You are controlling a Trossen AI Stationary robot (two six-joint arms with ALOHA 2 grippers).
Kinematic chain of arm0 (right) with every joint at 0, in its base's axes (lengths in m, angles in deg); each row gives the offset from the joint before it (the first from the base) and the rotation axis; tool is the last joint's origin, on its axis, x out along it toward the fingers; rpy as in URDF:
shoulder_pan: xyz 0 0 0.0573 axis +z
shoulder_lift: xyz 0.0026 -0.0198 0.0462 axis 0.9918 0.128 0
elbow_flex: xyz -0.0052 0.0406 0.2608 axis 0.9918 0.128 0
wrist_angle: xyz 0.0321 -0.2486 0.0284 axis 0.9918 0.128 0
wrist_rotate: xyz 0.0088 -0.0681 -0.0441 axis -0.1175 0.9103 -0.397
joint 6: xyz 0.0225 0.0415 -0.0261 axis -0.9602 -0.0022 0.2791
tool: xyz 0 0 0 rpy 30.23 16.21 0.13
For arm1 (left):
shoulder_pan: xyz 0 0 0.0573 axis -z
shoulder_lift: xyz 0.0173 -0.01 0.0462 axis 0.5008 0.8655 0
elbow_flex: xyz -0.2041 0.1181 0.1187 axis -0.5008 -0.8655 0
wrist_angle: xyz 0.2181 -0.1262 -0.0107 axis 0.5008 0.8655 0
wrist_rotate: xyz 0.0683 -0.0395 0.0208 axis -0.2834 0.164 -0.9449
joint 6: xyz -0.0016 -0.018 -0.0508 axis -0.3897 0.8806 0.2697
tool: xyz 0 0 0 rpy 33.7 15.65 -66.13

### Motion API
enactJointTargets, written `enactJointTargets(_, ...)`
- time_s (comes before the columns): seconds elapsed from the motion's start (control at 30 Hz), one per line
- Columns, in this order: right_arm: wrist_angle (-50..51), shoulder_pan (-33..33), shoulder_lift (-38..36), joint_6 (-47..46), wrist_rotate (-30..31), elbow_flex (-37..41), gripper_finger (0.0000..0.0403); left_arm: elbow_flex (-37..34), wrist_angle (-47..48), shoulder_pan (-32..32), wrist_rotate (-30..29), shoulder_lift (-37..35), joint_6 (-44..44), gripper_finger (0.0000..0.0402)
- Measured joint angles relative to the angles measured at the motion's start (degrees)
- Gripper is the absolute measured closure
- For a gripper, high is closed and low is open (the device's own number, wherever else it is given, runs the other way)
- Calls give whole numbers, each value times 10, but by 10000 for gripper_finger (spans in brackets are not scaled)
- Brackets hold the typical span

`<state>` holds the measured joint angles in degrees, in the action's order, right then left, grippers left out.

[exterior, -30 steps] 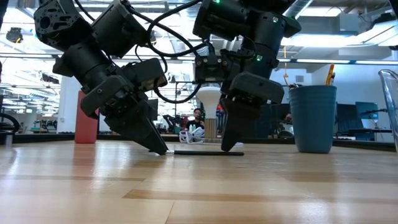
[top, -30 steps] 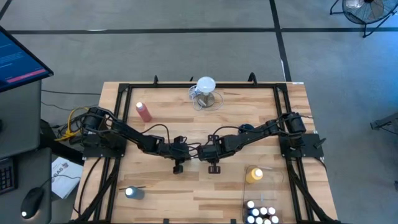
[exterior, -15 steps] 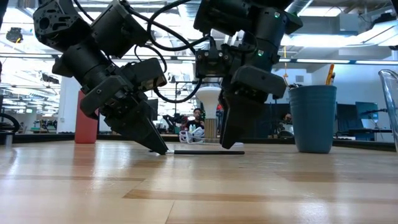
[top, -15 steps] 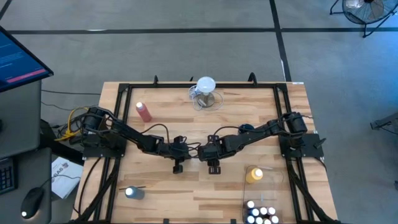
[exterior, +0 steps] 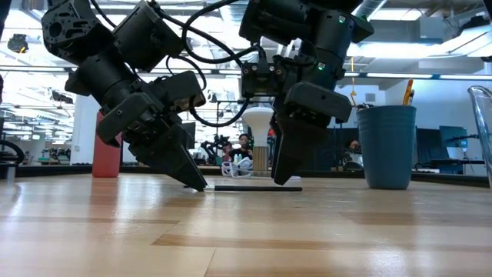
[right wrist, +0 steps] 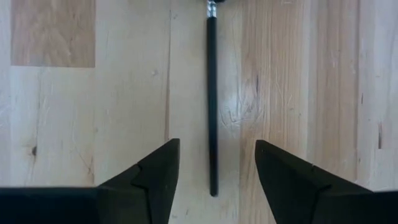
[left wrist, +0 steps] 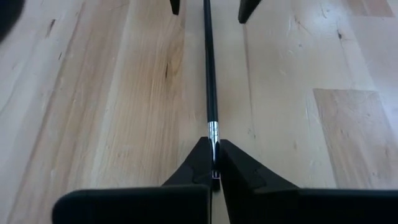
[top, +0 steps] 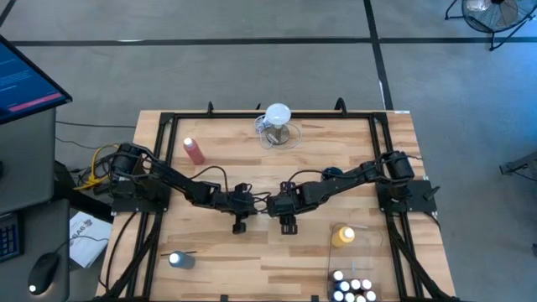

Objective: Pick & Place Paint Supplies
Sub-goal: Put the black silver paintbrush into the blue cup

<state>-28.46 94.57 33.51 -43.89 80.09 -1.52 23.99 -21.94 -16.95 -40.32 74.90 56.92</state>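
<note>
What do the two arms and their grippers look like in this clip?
Both arms are matte black, built of chunky jointed segments with loose black cables looping alongside. The left gripper and right gripper each end in two dark wedge-shaped fingers. Small green lights glow on the right arm's upper housing.

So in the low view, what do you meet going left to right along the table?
Pink-red squeeze bottle → left gripper, shut on the thin dark paintbrush → right gripper, open over the brush's other end → blue cup → clear container edge.
</note>
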Motion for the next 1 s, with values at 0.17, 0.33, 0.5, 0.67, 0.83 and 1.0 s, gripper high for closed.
enactJointTargets(0.17,0,0,0,-1,0,0,209,-3,26,2,8,-37,-14,401)
enactJointTargets(0.33,-1,0,0,-1,0,0,211,-3,42,2,-1,-46,-16,401)
enactJointTargets(0.5,-19,1,0,-1,-4,0,205,-3,36,2,-12,-45,-17,401)
enactJointTargets(0.67,-23,5,0,-1,-4,0,199,-2,27,1,-20,-45,-18,401)
enactJointTargets(0.83,-27,8,0,8,-4,0,198,-1,12,1,-22,-46,-25,401)
enactJointTargets(1.0,-27,8,0,10,-4,0,204,-1,8,1,-22,-46,-25,401)
